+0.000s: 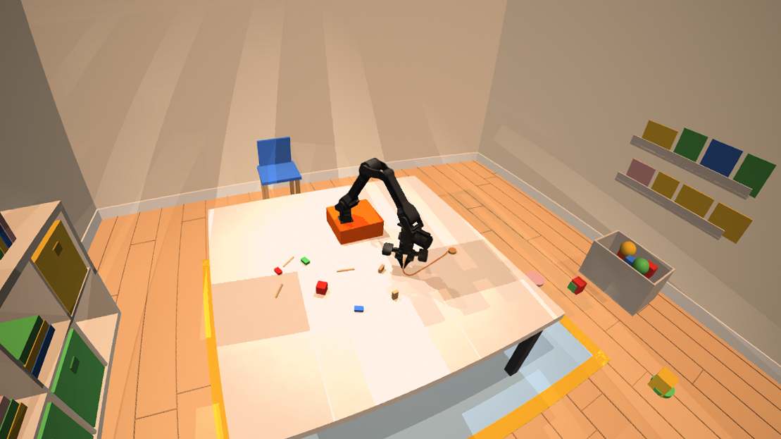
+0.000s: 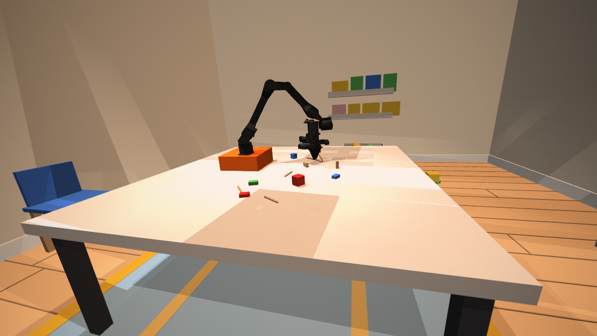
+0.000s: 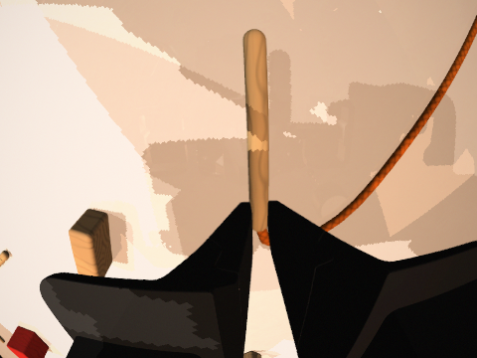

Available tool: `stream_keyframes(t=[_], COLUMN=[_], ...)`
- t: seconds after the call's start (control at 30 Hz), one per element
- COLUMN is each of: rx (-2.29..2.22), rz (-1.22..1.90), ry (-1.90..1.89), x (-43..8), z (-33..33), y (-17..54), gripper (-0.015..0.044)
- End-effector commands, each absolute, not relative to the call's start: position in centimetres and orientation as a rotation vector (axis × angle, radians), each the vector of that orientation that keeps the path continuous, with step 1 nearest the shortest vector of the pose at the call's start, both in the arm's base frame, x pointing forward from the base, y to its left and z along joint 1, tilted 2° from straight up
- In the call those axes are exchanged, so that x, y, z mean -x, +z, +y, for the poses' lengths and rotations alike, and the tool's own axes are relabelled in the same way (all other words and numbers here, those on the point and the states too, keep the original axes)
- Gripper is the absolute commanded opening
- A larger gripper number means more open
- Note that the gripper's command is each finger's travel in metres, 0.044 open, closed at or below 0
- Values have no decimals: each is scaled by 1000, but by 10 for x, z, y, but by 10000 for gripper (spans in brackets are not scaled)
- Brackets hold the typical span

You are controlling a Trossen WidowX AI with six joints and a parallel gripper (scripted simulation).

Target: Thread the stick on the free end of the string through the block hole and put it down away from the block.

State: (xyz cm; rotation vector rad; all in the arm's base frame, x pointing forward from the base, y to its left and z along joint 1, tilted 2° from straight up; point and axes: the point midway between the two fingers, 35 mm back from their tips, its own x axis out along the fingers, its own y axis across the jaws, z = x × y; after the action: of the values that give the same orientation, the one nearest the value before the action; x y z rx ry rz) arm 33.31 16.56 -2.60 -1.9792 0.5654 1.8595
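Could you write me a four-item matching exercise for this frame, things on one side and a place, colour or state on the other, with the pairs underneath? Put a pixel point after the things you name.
1. Strung stick (image 3: 257, 119)
2. Round button (image 1: 452, 250)
3. Large cube (image 1: 321, 287) (image 2: 298, 179) (image 3: 28, 342)
4. Chair (image 1: 278, 171) (image 2: 50, 184)

A. Blue, off the table
B. Gripped in the jaws
C. Red
D. On the table, at the string's (image 1: 428, 264) (image 3: 403, 149) fixed end

Pairs: 1-B, 2-D, 3-C, 4-A

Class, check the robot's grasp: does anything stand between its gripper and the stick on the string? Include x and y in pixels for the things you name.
Nothing visible does: the gripper (image 1: 404, 265) (image 2: 314, 158) (image 3: 258, 211) is shut directly on the stick (image 3: 256, 94). The string (image 1: 426, 269) (image 3: 397, 154) leaves the stick's held end and passes behind one finger, not visibly between finger and wood.
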Motion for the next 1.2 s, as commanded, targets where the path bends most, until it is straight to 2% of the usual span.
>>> stream_keyframes(t=[0.0,1.17], rx=[1981,1978], rz=[565,563], ry=[1865,1867], x=[-328,-296], z=[163,186], y=[-29,-31], gripper=[0,0])
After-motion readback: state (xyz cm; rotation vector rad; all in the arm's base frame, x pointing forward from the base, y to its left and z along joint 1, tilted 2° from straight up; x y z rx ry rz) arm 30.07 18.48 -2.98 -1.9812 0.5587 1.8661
